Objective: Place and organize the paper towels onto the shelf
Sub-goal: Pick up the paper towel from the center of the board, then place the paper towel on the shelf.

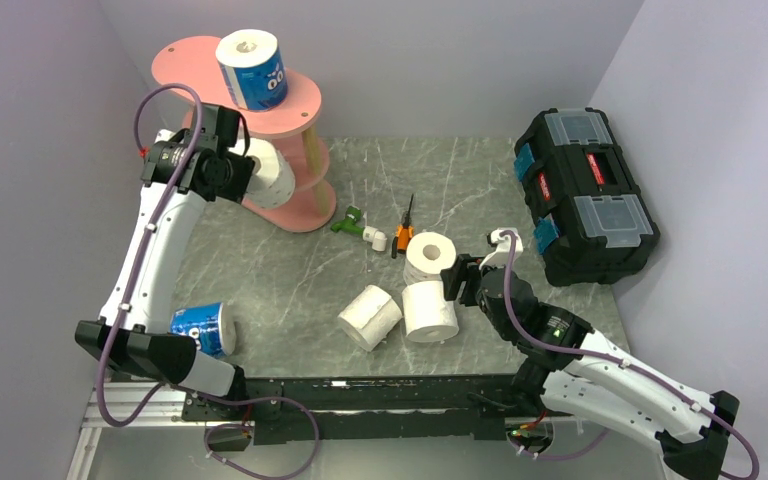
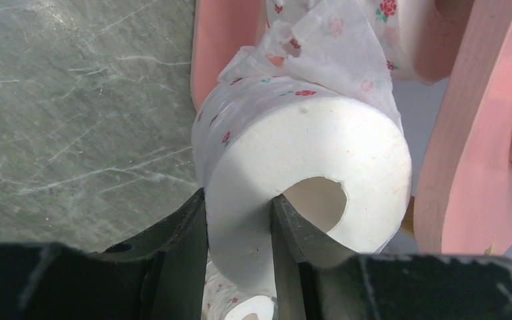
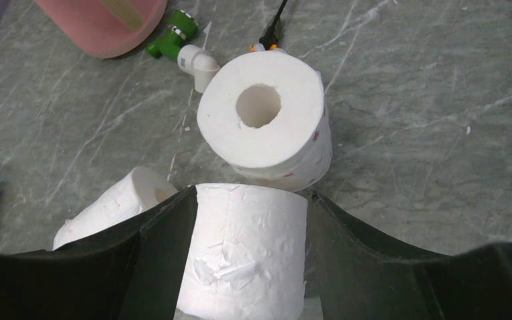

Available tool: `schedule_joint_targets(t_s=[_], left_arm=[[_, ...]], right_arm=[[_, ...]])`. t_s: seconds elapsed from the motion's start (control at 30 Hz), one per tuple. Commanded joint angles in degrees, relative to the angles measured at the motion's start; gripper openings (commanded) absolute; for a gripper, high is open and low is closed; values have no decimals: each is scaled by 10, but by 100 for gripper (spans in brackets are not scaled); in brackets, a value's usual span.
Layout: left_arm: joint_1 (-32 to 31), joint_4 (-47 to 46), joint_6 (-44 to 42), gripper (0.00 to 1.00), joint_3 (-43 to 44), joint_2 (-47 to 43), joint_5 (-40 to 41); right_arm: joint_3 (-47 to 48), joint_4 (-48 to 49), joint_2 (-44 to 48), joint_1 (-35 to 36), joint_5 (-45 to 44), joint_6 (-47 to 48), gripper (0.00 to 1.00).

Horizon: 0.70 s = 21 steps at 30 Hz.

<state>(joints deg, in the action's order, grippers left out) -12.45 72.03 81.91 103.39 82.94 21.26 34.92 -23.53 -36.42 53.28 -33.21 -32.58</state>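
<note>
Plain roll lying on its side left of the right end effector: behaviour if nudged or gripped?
Likely to roll away: the tipped roll rests on its curved side on the smooth table. Probably light and squashy, being soft paper around a hollow core, so a hard pinch may dent it.

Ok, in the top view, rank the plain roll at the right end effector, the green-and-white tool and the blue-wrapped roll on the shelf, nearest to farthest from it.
1. Plain roll, just left of the fingers of the right end effector.
2. Green-and-white tool, mid-table, off to its left.
3. Blue-wrapped roll, far left, on top of the shelf.
</note>
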Motion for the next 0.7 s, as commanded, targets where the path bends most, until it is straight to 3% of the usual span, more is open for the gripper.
schedule_joint_targets(t_s=[0.0,0.67], left_arm=[[2,-22,3,39,18,6,-9],[3,-62,-1,44,18,28,-28]], right_arm=[[-4,13,3,-1,-14,5,65],[-4,9,2,-1,-18,4,65]])
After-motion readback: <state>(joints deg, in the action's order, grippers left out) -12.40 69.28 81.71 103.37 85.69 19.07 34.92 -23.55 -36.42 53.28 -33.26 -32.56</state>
